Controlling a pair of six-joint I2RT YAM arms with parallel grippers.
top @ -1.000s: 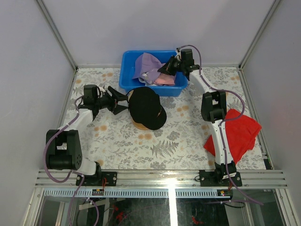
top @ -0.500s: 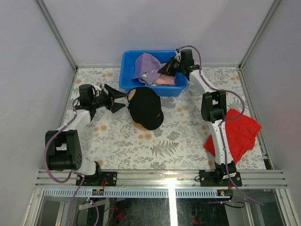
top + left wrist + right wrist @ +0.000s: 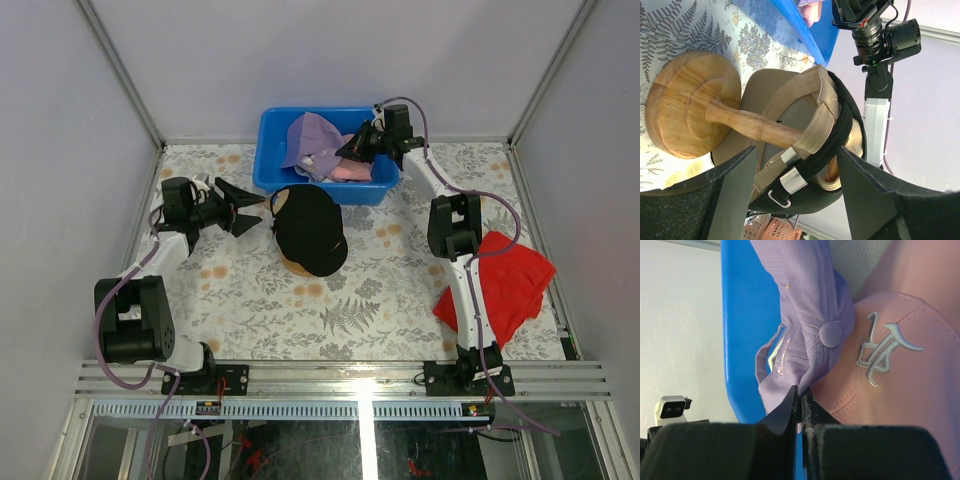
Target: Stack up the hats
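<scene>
- Two hats sit stacked just in front of the blue bin (image 3: 268,140): the black cap (image 3: 310,228) over the tan cap (image 3: 810,107), on the wooden stand (image 3: 690,102).
- Lavender cap (image 3: 805,290): inside the bin, draped over the pink cap (image 3: 900,365). The stack lies nearward of it, so the carry likely runs that way.
- Right gripper (image 3: 800,405): in the bin, jaws pinched together on the lavender cap's edge.
- Left gripper (image 3: 262,213): off the bin's front-left corner, jaws apart, empty, facing the stack.
- Silver monogram on the pink cap: not legible.

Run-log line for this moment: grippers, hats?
left gripper: open, beside black cap over tan cap on wooden stand | right gripper: shut on lavender cap in blue bin | pink cap: partly under lavender cap
</scene>
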